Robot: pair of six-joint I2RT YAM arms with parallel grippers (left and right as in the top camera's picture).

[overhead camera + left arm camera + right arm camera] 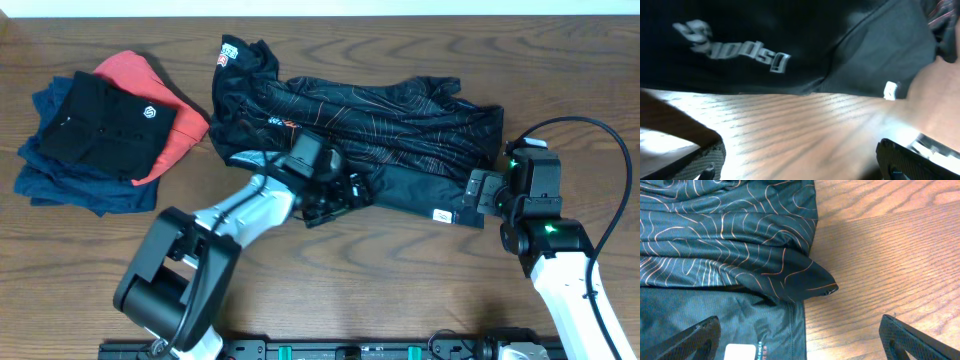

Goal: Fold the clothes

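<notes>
The clothes (pixel 370 125), a thin black shirt with orange contour lines, lie crumpled across the middle of the table. My left gripper (pixel 338 196) sits at the shirt's front edge. In the left wrist view it (pixel 797 161) stands open over bare wood, with the fabric and its grey lettering (pixel 740 52) just beyond the fingertips (pixel 705 159). My right gripper (pixel 476 190) is at the shirt's right front corner. It (pixel 802 345) is open: the left finger (pixel 695 341) hangs over the hem by a white label (pixel 742 352), the right finger (pixel 912 340) over wood. Nothing is held.
A stack of folded garments lies at the back left: a plain black shirt (pixel 105 125) on top, coral-red cloth (pixel 170 120) and navy cloth (pixel 60 180) under it. A black rail (pixel 350 350) runs along the front edge.
</notes>
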